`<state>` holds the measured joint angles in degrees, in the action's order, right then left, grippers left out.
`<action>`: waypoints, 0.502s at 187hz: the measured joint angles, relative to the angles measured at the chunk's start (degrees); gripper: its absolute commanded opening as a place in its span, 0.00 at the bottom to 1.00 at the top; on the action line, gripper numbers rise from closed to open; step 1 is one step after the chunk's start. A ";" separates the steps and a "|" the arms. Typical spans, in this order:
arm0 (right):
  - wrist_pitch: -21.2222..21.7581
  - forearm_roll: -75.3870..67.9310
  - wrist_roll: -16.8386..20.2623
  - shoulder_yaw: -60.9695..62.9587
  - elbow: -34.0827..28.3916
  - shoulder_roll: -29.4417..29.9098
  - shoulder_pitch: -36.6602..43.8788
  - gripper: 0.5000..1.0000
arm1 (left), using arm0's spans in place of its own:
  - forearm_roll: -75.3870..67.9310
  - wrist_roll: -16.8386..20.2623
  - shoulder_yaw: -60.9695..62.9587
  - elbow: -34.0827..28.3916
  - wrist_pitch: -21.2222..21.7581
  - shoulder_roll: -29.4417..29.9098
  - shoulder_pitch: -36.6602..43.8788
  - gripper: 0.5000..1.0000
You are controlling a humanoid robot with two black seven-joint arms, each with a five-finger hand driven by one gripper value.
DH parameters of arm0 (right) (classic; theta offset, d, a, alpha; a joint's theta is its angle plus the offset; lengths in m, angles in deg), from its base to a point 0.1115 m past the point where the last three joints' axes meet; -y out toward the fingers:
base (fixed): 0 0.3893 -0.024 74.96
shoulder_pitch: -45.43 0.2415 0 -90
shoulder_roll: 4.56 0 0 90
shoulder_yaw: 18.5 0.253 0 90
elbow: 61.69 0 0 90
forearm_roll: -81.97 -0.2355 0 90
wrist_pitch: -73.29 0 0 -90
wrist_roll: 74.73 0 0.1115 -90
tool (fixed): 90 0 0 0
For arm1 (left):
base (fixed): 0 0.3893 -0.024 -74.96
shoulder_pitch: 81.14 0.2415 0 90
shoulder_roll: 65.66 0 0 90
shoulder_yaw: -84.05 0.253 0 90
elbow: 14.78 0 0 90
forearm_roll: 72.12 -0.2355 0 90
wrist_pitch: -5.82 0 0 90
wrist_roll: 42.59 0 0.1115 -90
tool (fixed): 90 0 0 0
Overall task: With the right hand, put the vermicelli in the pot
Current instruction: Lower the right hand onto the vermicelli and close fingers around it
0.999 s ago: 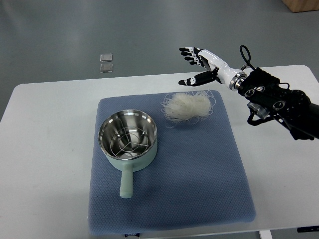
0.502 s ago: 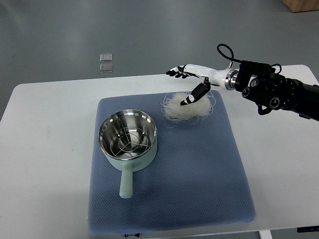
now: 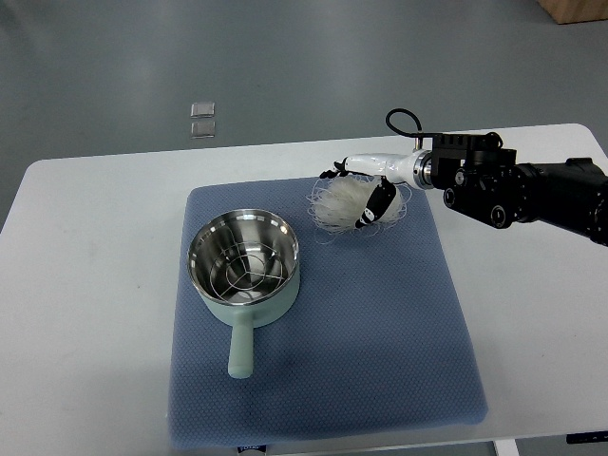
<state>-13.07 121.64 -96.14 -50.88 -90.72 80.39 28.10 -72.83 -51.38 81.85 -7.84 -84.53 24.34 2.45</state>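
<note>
We see the vermicelli (image 3: 348,204) as a loose white nest on the blue mat (image 3: 380,323), near the far right corner of the mat, and the pot (image 3: 244,266) stands well apart from it, toward the left edge of the mat, with its handle pointing to the near edge of the table (image 3: 85,285). Our right hand (image 3: 369,190) lies over the right side of the nest, with the fingers (image 3: 334,173) stretched along its far side and the thumb (image 3: 372,209) bent down on the near side, so the hand seems to close around the bundle, but we cannot tell if it already pinches it firmly. We judge that the vermicelli is very light, dry and brittle; thin strands stick out all around and could break or fall off when it is lifted. It seems best to take it at the thick middle, not at the loose loops. The palm and the fingertips show plainly against the strands, and the white hand with its black fingers is easy to separate from the white noodles. The left hand does not show at all.
</note>
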 measured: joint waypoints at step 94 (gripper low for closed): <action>-2.31 4.21 3.90 -7.23 5.92 3.61 -0.84 0.00 | 0.00 0.00 0.01 -0.01 0.00 0.00 0.00 1.00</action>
<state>-15.38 125.86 -92.24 -58.11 -84.80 84.00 27.26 -72.83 -51.38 81.85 -7.85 -84.53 24.34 2.45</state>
